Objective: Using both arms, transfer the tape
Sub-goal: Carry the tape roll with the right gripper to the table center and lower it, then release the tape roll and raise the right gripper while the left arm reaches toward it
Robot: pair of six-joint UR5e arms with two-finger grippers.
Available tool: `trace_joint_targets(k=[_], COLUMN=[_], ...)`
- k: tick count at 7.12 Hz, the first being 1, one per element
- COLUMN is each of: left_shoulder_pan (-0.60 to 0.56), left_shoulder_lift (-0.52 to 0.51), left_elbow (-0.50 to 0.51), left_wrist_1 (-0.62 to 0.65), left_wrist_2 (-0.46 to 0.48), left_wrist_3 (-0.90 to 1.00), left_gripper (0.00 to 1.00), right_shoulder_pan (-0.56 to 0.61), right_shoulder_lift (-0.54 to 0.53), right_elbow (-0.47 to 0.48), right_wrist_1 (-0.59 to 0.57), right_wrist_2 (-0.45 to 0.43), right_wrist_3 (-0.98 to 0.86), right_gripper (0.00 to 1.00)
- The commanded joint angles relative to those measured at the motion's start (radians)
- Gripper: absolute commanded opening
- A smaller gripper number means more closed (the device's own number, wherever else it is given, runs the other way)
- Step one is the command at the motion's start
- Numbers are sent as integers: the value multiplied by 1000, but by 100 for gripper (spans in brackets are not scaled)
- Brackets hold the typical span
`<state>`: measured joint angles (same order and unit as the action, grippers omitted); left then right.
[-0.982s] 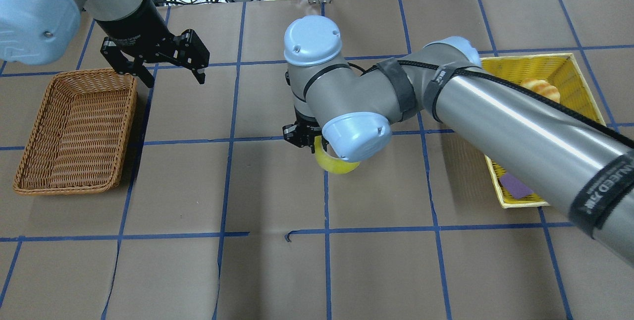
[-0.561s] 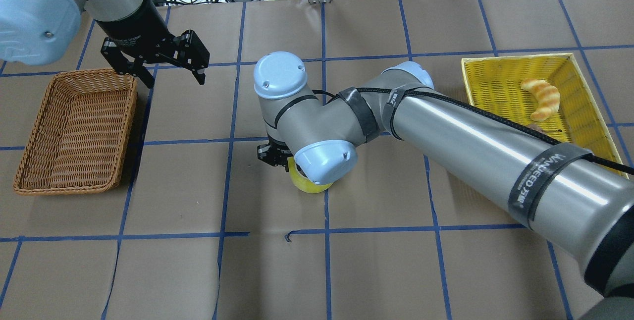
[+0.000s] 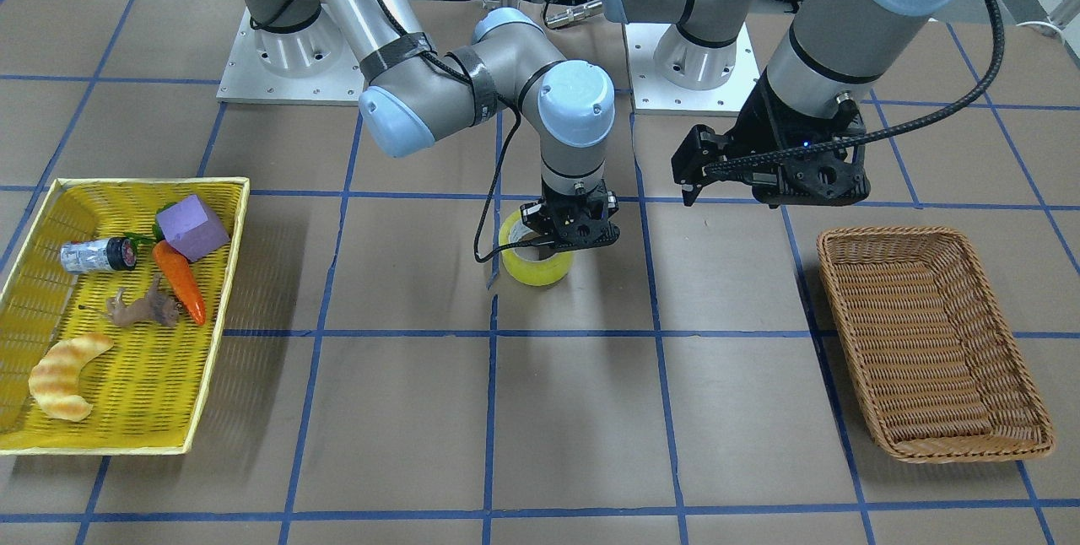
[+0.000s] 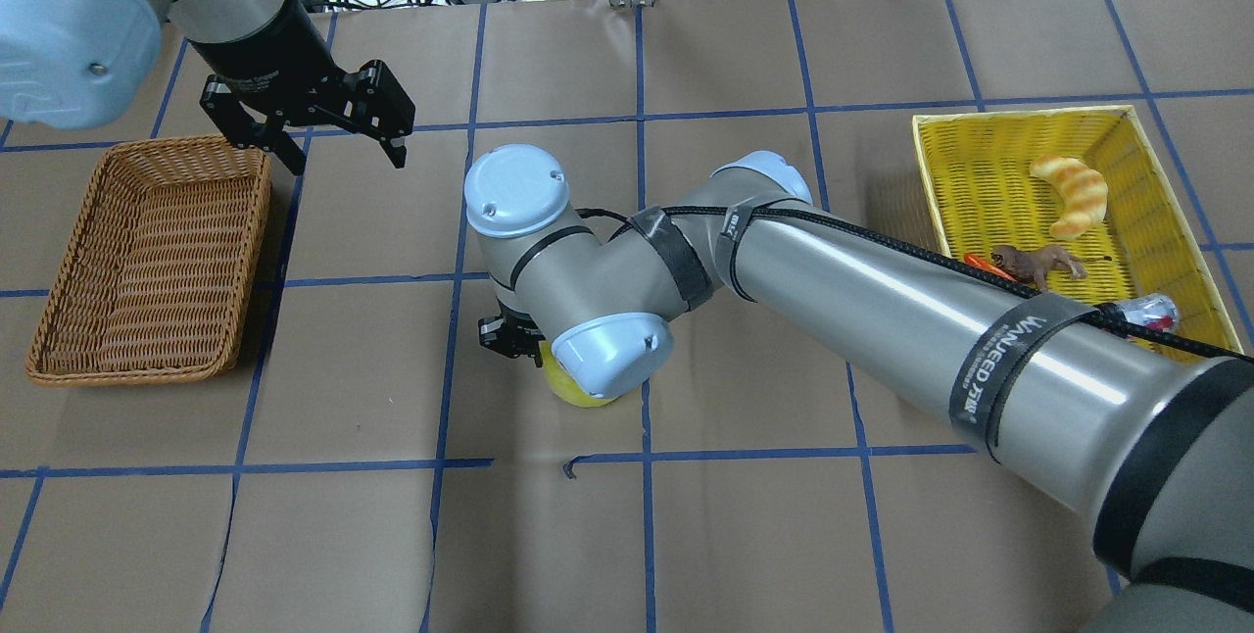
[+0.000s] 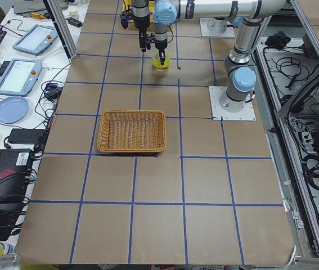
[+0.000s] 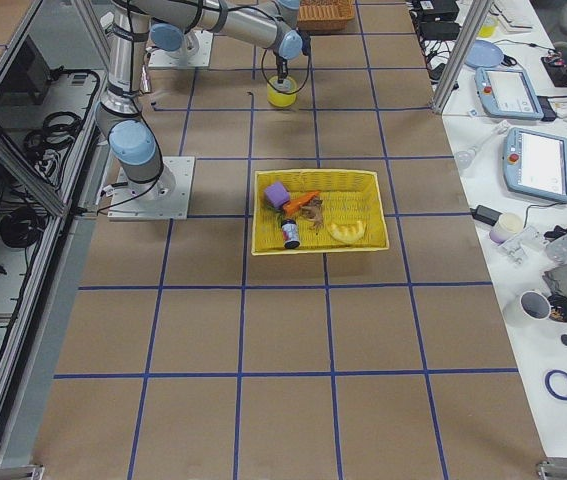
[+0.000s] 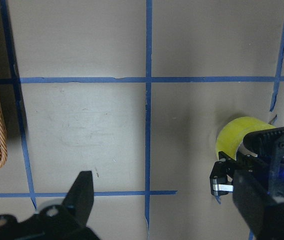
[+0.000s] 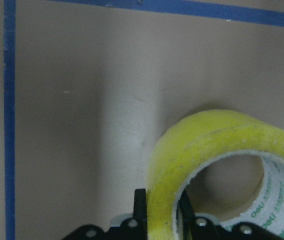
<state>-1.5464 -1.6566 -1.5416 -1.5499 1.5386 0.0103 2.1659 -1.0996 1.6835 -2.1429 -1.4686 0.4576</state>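
Note:
The yellow tape (image 3: 534, 265) is a wide ring near the table's middle. My right gripper (image 3: 553, 243) is shut on its wall, one finger inside the ring and one outside, as the right wrist view shows (image 8: 163, 212). The tape (image 8: 217, 145) hangs low over the brown paper; I cannot tell whether it touches. In the overhead view the right wrist hides most of the tape (image 4: 566, 395). My left gripper (image 4: 338, 155) is open and empty, hovering by the wicker basket's far corner. The left wrist view shows the tape (image 7: 237, 134) off to its right.
An empty brown wicker basket (image 4: 147, 261) lies on the robot's left side. A yellow basket (image 4: 1068, 119) on the right side holds a croissant (image 4: 1073, 194), a toy animal, a carrot, a purple block and a can. Blue tape lines grid the paper.
My right arm has carried the tape leftward across the table toward the left arm's side. The left arm and its open gripper have not moved.

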Motion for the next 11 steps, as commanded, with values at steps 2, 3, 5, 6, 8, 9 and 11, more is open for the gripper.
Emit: trace_joint_targets(k=[2, 3, 5, 6, 8, 9, 11], left_shoulder_pan=[0, -1, -7, -26, -152, -223, -247], left_shoulder_lift=[0, 0, 11, 24, 5, -5, -41], left_elbow=[0, 0, -32, -69, -154, -237, -441], left_wrist_1=[1, 1, 1, 2, 103, 217, 511], left_wrist_2=[0, -5, -11, -12, -11, -12, -50], left_wrist_3=[0, 0, -6, -18, -94, -198, -227], left_gripper=[100, 100, 100, 100, 100, 100, 100], right_shoulder_pan=[-27, -84, -293, -408, -574, -602, -603], right_shoulder_lift=[-57, -89, -201, -250, -278, -301, -354], right_elbow=[-13, -12, -19, -19, -33, -62, -112], right_wrist_1=[15, 26, 201, 259, 290, 343, 500], right_wrist_2=[-15, -35, -73, -73, -73, -91, -110], right_wrist_3=[-17, -93, -286, -342, -436, -436, -433], right_gripper=[100, 100, 100, 100, 100, 100, 100])
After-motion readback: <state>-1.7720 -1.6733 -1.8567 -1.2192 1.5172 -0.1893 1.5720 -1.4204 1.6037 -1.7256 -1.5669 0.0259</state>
